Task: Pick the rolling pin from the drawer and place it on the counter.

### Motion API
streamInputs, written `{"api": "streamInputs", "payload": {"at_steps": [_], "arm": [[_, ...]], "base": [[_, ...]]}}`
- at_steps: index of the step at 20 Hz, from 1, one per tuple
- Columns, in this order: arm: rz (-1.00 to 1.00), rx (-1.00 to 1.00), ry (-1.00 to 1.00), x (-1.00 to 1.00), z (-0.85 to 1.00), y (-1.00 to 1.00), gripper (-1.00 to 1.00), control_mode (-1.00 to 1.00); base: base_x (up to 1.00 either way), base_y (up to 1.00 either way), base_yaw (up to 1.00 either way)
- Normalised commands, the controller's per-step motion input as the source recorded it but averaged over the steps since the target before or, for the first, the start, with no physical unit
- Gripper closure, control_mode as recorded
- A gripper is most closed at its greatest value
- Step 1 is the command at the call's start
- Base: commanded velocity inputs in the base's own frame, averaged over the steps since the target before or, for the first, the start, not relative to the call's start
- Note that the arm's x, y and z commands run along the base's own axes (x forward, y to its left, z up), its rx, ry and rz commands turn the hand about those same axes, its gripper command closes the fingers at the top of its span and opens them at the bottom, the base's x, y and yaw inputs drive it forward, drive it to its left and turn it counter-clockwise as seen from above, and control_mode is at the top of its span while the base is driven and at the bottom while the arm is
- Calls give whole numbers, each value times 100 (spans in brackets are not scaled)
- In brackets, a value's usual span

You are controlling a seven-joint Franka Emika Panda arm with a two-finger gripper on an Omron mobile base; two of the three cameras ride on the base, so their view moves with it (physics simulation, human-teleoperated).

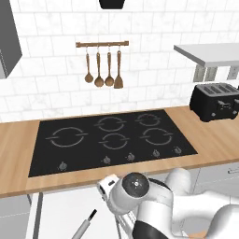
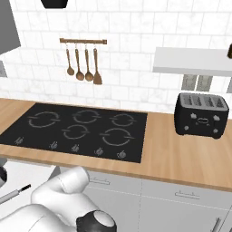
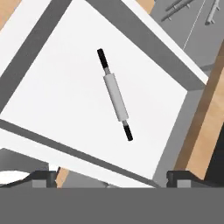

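Note:
The rolling pin (image 3: pixel 115 95), a slim light grey cylinder with black handles, lies flat on the white floor of the open drawer (image 3: pixel 57 100), running diagonally in the hand view. It also shows low in the left base view as the rolling pin (image 1: pixel 85 226) and at the left edge of the right base view as the rolling pin (image 2: pixel 13 194). My gripper (image 3: pixel 112 178) hovers above the drawer, well clear of the pin, open with nothing between its fingertips (image 3: pixel 43 177). The wooden counter (image 1: pixel 14 154) runs behind the drawer (image 1: pixel 60 210).
A black cooktop (image 1: pixel 112 140) is set into the counter (image 2: pixel 181 154). A black toaster (image 2: pixel 201 113) stands at the right under a grey wall shelf (image 2: pixel 190 61). Wooden spoons and a spatula (image 1: pixel 102 70) hang on the tiled wall. Grey cabinet fronts (image 2: pixel 181 204) sit below.

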Motion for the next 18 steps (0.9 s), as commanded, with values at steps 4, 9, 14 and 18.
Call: {"api": "streamInputs", "payload": {"at_steps": [4, 9, 14, 18], "arm": [[26, -13, 44, 57, -1, 91, -100, -100], [25, -13, 25, 1, -20, 62, -100, -100], [26, 0, 3, 0, -54, 6, -100, -100], [36, -1, 4, 4, -44, 15, -100, -100]], "base": [[0, 0, 0], [0, 0, 0], [0, 0, 0], [0, 0, 0]]}}
